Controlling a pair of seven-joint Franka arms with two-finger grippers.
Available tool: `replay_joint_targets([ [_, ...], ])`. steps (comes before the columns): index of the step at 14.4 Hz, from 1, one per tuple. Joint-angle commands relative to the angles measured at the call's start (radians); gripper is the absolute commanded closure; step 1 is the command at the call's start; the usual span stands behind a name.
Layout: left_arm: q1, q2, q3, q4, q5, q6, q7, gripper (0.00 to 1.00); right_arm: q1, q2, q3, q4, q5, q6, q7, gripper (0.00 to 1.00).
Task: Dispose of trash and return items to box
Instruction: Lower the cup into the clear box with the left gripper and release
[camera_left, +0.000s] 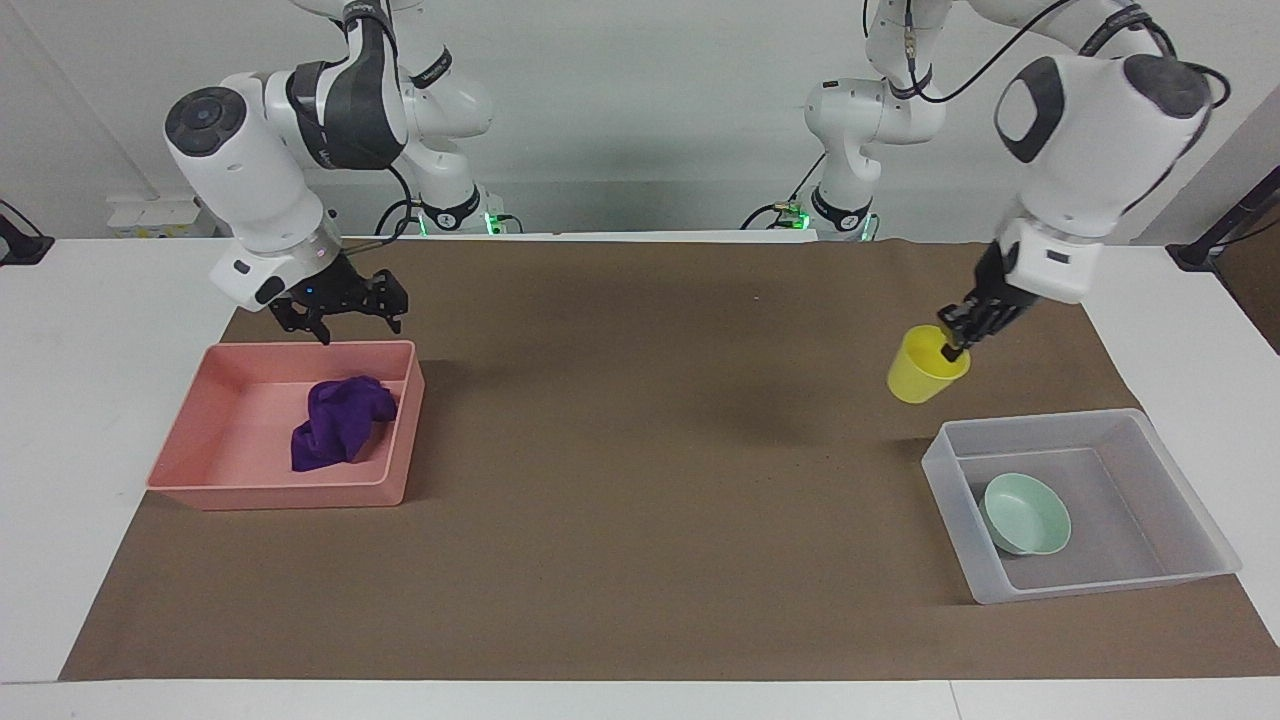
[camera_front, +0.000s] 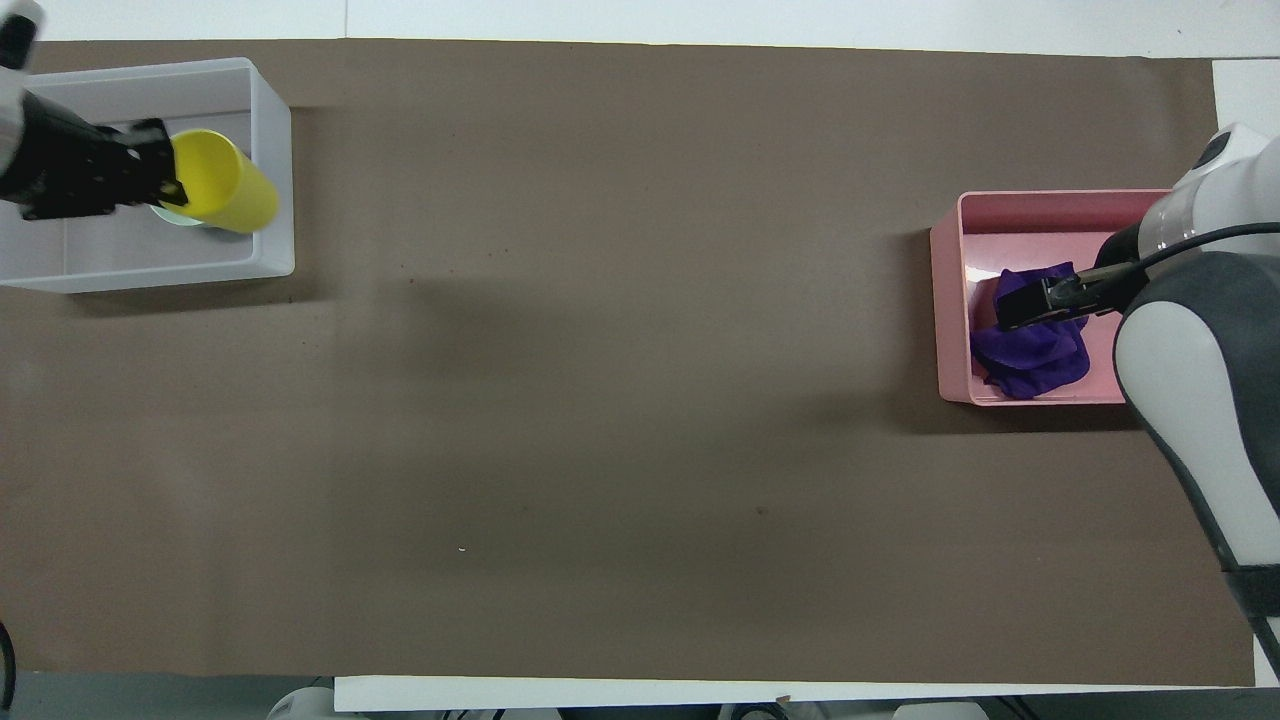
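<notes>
My left gripper is shut on the rim of the yellow cup and holds it tilted in the air, over the mat beside the clear box. In the overhead view the left gripper and the cup cover part of the box. The mint green bowl lies in the box. The purple cloth lies crumpled in the pink tray. My right gripper is open and empty, raised over the tray's edge nearer the middle of the mat. It also shows in the overhead view over the cloth.
The brown mat covers most of the white table. The pink tray stands toward the right arm's end and the clear box toward the left arm's end.
</notes>
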Motion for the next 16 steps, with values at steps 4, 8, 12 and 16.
replay_joint_targets([
  [4, 0.151, 0.273, 0.012, 0.073, -0.005, 0.240, 0.105, 1.00, -0.001, 0.012, -0.003, 0.201, 0.009, -0.285, 0.020, 0.01],
  [8, 0.161, 0.287, 0.014, -0.035, -0.005, 0.303, 0.125, 1.00, -0.006, -0.004, -0.011, 0.238, 0.007, -0.345, 0.022, 0.00],
  [12, 0.154, 0.283, 0.015, -0.155, -0.003, 0.411, 0.159, 0.68, -0.006, -0.022, -0.011, 0.219, 0.007, -0.344, 0.022, 0.00],
  [16, 0.148, 0.212, 0.006, -0.059, 0.095, 0.241, 0.209, 0.00, -0.006, -0.024, -0.011, 0.216, 0.007, -0.344, 0.020, 0.00],
])
